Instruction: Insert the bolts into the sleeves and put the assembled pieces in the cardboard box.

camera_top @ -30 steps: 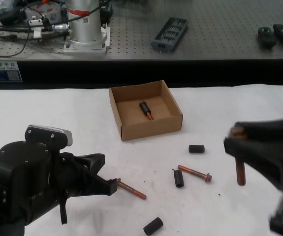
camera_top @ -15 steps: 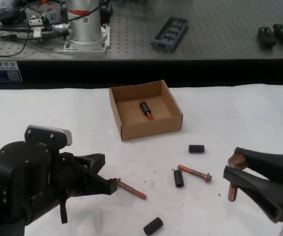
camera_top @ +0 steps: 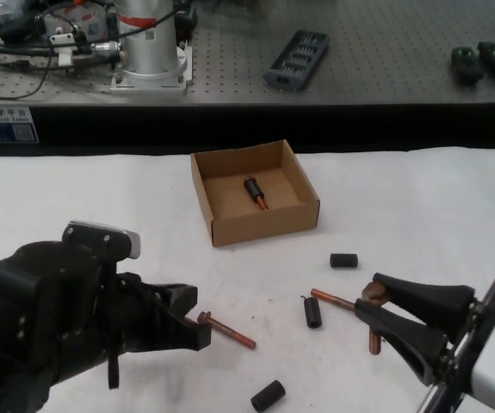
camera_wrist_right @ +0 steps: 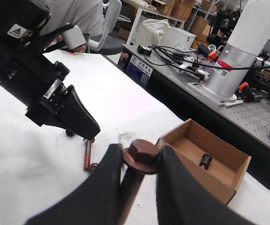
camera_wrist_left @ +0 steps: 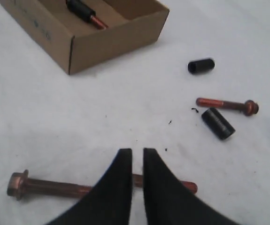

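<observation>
Bolts (camera_wrist_left: 224,103) look coppery metal, sleeves (camera_wrist_left: 218,123) matt black, box (camera_wrist_left: 111,44) cardboard.

In the left wrist view, the left gripper (camera_wrist_left: 137,152) hides parts of 2 bolts. The cardboard box (camera_wrist_left: 111,37) and the piece (camera_wrist_left: 83,10) inside it — cut off.

cardboard box (camera_top: 264,222): centre | assembled piece (camera_top: 254,190): in box | sleeve (camera_top: 343,260): before box, right | bolt (camera_top: 228,331): before box, left
</observation>
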### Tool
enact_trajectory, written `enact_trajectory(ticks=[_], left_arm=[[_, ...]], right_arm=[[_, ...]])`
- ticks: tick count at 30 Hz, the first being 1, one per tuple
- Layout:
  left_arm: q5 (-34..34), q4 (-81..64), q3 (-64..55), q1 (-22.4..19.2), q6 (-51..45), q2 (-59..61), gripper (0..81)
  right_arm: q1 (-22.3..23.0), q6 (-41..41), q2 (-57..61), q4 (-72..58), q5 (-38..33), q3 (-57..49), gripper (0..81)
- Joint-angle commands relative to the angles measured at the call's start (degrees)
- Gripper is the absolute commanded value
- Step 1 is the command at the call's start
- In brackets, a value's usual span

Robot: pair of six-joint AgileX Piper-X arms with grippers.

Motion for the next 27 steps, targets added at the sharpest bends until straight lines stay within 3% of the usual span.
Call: enact_trajectory(ticks=[1,4,8,15,18,21,23,27], left_arm=[[0.3,10.5,-4.3,-0.2,4.0,-0.6,17.2],[0.0,19.7,-8.8,-0.2,7.4,-0.6,23.4],[-4.8,30.8,-14.6,-0.2,11.1,-0.4,23.7],[-28.2,49.0,-23.8,-0.2,11.3,-0.4,23.7],[-28.9,51.3,-24.9,-0.2,13.0,-0.4,23.7],[-28.7,54.0,-25.6,-0.2,21.7,-0.4,24.5],[-31.0,56.6,-26.3,-0.2,25.9,-0.4,28.6],[-33.8,61.3,-28.3,1.0,24.4,-0.4,35.4]], right_arm=[[-0.2,1.5,0.9,-3.9,3.6,-0.1,5.6],[-0.2,2.3,1.2,-2.9,3.6,-0.1,5.6],[-0.2,3.6,1.2,-2.2,3.6,-0.1,5.6],[-0.2,3.6,1.2,-1.7,3.6,-0.1,5.6],[-0.2,3.6,1.2,-1.7,3.6,-0.1,5.6],[-0.2,3.6,1.2,-1.7,3.6,-0.1,5.6],[-0.2,3.6,1.2,-1.7,3.6,-0.1,5.6],[-0.2,3.6,1.2,-1.7,3.6,-0.1,5.6]])
